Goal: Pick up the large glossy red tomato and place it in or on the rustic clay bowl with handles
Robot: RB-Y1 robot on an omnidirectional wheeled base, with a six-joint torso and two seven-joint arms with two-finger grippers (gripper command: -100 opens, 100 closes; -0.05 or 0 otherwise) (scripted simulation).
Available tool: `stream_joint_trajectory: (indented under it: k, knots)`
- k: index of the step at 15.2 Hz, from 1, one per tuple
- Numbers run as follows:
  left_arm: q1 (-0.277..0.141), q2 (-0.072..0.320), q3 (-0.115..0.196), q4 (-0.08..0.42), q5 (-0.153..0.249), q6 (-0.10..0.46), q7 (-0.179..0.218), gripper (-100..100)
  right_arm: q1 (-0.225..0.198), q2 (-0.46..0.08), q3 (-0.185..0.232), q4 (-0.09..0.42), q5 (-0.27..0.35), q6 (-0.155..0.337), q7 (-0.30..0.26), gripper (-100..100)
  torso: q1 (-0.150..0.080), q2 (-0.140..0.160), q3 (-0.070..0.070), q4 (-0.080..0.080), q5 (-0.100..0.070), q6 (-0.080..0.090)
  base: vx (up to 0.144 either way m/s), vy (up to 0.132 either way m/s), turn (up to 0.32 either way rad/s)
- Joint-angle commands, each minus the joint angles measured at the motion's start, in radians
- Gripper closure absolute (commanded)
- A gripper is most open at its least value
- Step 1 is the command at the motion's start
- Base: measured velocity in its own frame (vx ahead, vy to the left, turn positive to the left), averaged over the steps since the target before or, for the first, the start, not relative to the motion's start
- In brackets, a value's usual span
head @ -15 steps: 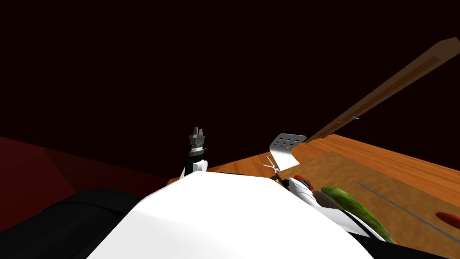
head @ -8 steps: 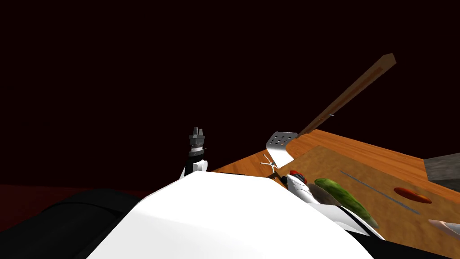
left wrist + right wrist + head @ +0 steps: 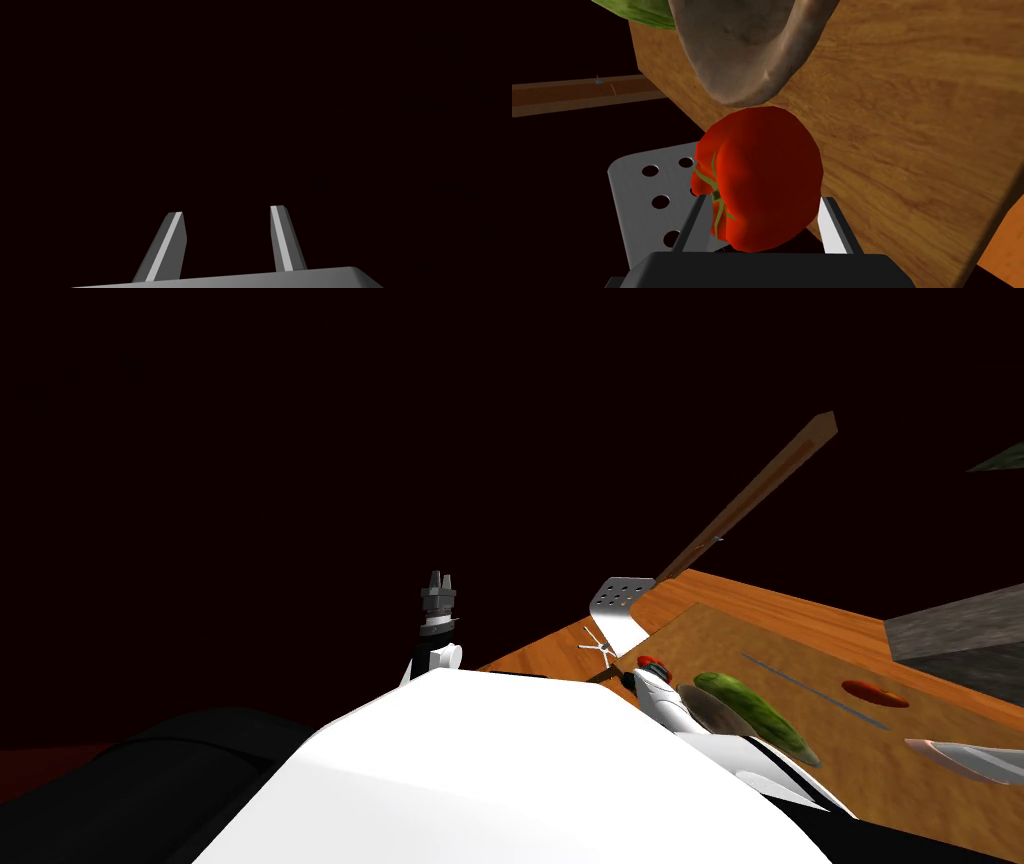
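Right pincer [image 3: 759, 207] grips a lobed, glossy red tomato [image 3: 762, 170], green-stemmed.

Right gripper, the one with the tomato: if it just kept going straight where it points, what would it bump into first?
Probably the brownish bowl: it lies just beyond the tomato clamped in the right gripper, so the tomato would touch it first. The gap between them is hard to judge.

Head camera: mounted high, aimed steeply down and forward, rolled, so the table [image 3: 770, 608] slants at its right.

Right wrist camera: looks along the right claw [image 3: 760, 210], very near the tomato [image 3: 762, 170], with the bowl [image 3: 742, 50] just beyond.

Both views share tomato, bowl, spatula [image 3: 642, 190] and table.

Left wrist camera: looks along the left claw [image 3: 226, 211] into a black area.
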Motion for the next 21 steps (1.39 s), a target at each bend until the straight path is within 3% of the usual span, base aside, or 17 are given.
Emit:
stream_joint_trajectory:
  k: [1, 2, 3, 5, 6, 10, 13, 19, 21]
  knots:
    - [0.000, 0.000, 0.000, 0.000, 0.000, 0.000, 0.000, 0, 0.009, 0.001, -0.005, -0.029, -0.020, 0.006, 0.032, 100, 0.000, 0.000, 0.000, 0.000, 0.000, 0.000, -0.049, 0.050, 0.011]
    - [0.000, 0.000, 0.000, 0.000, 0.000, 0.000, 0.000, 0, 0.009, 0.001, -0.005, -0.029, -0.020, 0.006, 0.032, 100, -0.001, 0.000, 0.000, 0.000, 0.000, 0.001, -0.028, 0.025, 0.001]
    - [0.000, 0.000, 0.000, 0.000, 0.000, 0.000, 0.000, 0, -0.019, -0.013, 0.008, -0.048, -0.001, 0.004, 0.036, 100, -0.002, 0.000, 0.000, 0.000, 0.000, 0.001, -0.068, 0.074, -0.050]
    - [0.000, 0.000, 0.000, 0.000, 0.000, 0.000, 0.000, 0, -0.019, -0.013, 0.008, -0.048, -0.001, 0.004, 0.036, 100, 0.001, 0.003, 0.002, 0.001, 0.001, 0.001, -0.093, 0.086, -0.025]
    - [0.000, 0.000, 0.000, 0.000, 0.000, 0.000, 0.000, 0, -0.040, -0.033, 0.016, -0.064, 0.017, 0.001, 0.043, 100, 0.001, 0.003, 0.002, 0.001, 0.001, 0.001, -0.128, 0.074, -0.038]
    - [0.000, 0.000, 0.000, 0.000, 0.000, 0.000, 0.000, 0, -0.052, -0.081, 0.017, -0.081, 0.043, -0.005, 0.066, 100, 0.005, 0.007, 0.004, 0.001, 0.004, 0.002, -0.130, 0.114, -0.042]
    - [0.000, 0.000, 0.000, 0.000, 0.000, 0.000, 0.000, 0, -0.052, -0.081, 0.017, -0.081, 0.043, -0.005, 0.066, 100, 0.002, 0.007, 0.004, 0.001, 0.003, 0.002, -0.081, 0.041, -0.028]
    - [0.000, 0.000, 0.000, 0.000, 0.000, 0.000, 0.000, 0, -0.008, -0.175, -0.014, -0.083, 0.065, -0.019, 0.122, 100, -0.002, 0.007, 0.004, 0.001, 0.004, 0.005, -0.076, 0.022, -0.051]
    - [0.000, 0.000, 0.000, 0.000, 0.000, 0.000, 0.000, 0, -0.002, -0.181, -0.017, -0.081, 0.065, -0.020, 0.126, 100, -0.004, 0.008, 0.004, 0.001, 0.004, 0.006, -0.081, -0.016, -0.056]
